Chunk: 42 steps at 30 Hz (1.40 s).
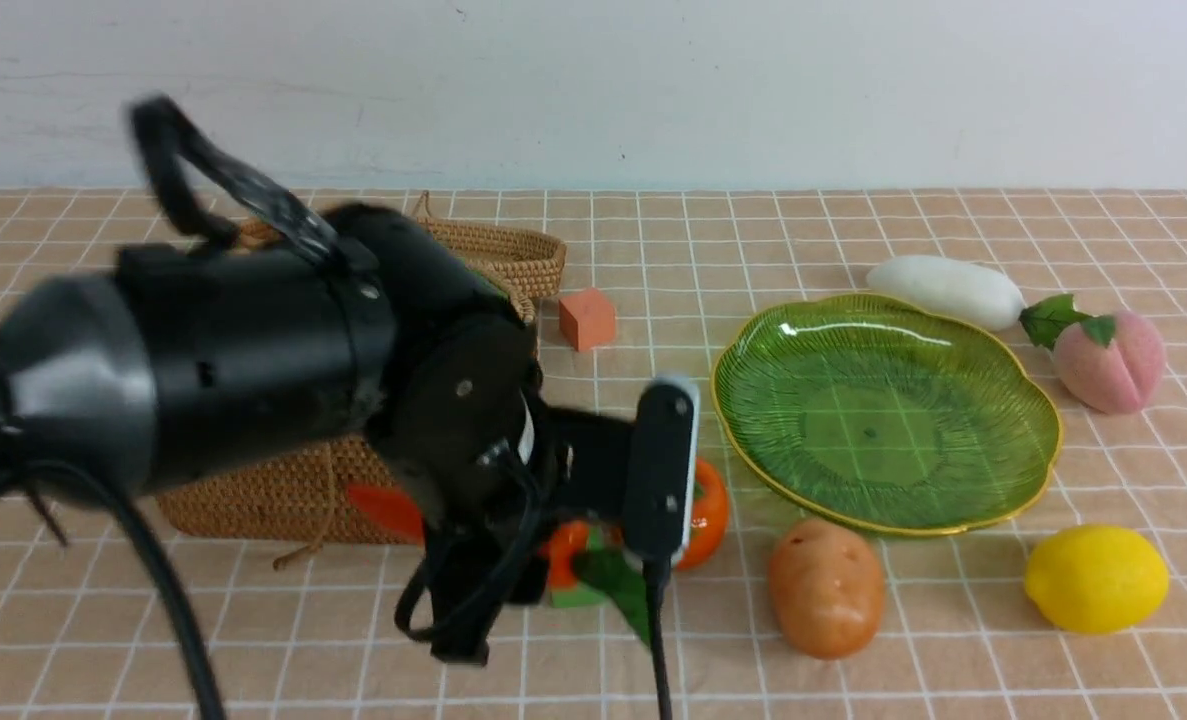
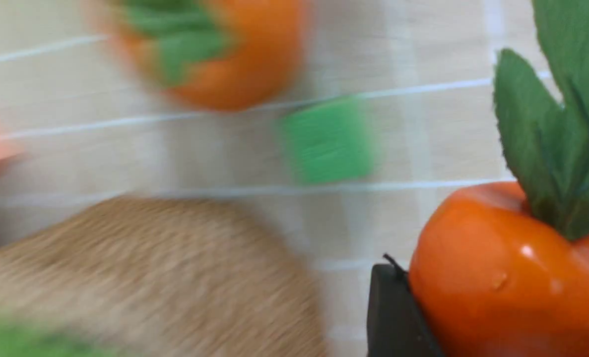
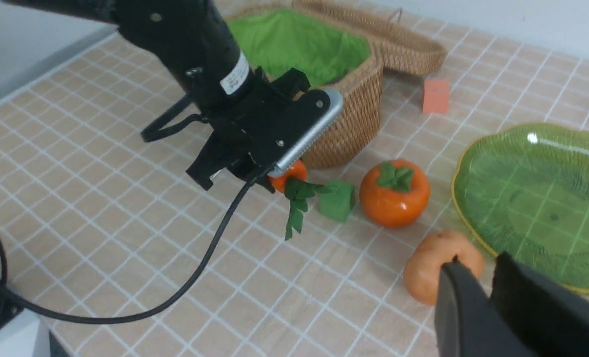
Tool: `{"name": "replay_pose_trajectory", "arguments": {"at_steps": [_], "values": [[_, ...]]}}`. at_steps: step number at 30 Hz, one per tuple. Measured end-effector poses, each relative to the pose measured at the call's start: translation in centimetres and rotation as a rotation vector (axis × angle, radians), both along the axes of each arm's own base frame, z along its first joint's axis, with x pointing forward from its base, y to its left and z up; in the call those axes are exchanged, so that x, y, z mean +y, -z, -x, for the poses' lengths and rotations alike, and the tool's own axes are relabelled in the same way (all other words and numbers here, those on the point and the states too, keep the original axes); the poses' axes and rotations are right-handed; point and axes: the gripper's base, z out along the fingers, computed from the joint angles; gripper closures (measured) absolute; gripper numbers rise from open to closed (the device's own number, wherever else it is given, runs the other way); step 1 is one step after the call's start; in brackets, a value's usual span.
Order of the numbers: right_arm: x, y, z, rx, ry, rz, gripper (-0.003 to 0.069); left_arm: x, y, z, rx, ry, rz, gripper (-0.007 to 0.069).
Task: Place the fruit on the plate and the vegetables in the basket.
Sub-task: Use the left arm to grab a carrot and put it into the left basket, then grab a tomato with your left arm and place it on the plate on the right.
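L gripper [image 3: 274, 173] clamped on carrot [image 2: 512, 277] beside basket [image 3: 354, 114]; veg step underway; next: lift over rim, drop inside; R gripper [image 3: 483, 277] near-shut, empty.

We see the basket [image 1: 283, 490] far left, the plate [image 1: 1013, 400] to its right, the radish [image 1: 948, 290] behind the plate, the potato [image 1: 826, 588] and lemon [image 1: 1096, 578] nearer us.

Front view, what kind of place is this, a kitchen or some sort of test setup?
Likely a staged robot test bench, not a kitchen: toy produce such as a lemon and potato lies scattered on a checked tablecloth against a bare white wall.
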Motion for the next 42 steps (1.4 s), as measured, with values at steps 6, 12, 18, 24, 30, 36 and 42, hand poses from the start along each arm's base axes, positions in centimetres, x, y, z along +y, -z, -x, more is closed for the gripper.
{"name": "replay_pose_trajectory", "arguments": {"at_steps": [6, 12, 18, 24, 30, 36, 42], "values": [[0.0, -0.3, -0.1, -0.028, 0.008, -0.023, 0.055, 4.3, -4.5, -3.7, -0.259, -0.168, 0.009, 0.0268], [0.1, -0.3, -0.1, -0.018, 0.002, -0.024, 0.055, 8.2, -2.0, -9.3, -0.333, -0.268, 0.039, 0.0268], [0.1, -0.1, 0.1, 0.006, -0.011, -0.021, 0.055, 8.8, -0.2, -10.7, -0.313, -0.284, 0.03, 0.0141], [0.2, 0.0, 0.2, 0.024, -0.024, -0.024, 0.055, 8.9, -0.6, -10.4, -0.293, -0.358, 0.097, -0.0034], [-0.2, 0.4, 0.8, 0.085, -0.03, 0.064, 0.055, 8.1, -0.8, -8.4, -0.03, -0.73, 0.424, 0.0099], [-0.9, -0.2, 1.6, 0.09, -0.02, 0.115, 0.055, 1.5, -1.2, -4.3, 0.147, -0.608, 0.529, 0.0421], [-1.0, 0.1, 2.0, 0.121, -0.026, 0.131, 0.0545, -6.6, 3.4, -1.0, 0.102, -0.268, 0.319, 0.0542]]}}
